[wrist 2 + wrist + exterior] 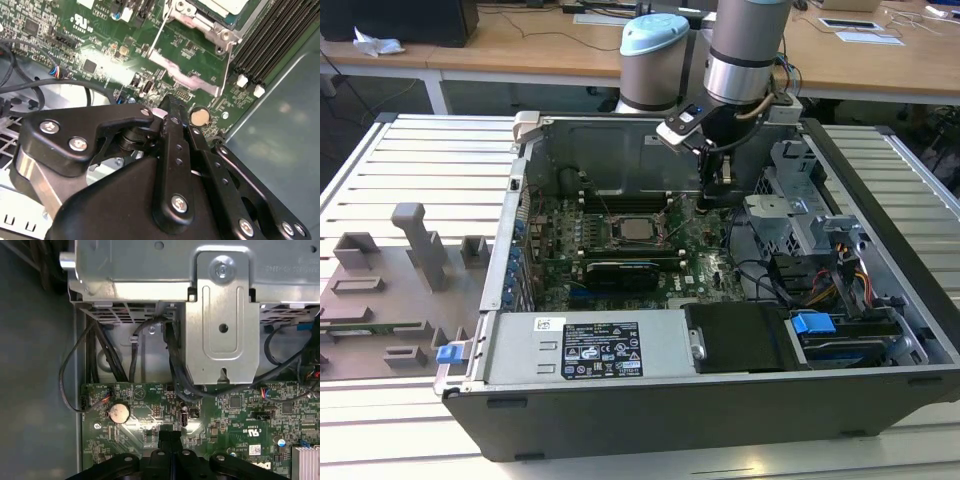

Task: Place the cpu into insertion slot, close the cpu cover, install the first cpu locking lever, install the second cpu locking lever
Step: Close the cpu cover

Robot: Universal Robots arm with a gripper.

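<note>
Cpu (640,228) flat in insertion slot (616,232)

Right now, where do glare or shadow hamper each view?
Exterior view: the case is shaded inside, yet the cpu stands out pale. Second wrist view: a glare patch washes out the motherboard beside the dark end effector. First wrist view: the metal bracket shines bright, with mild glare near the coin cell.
</note>
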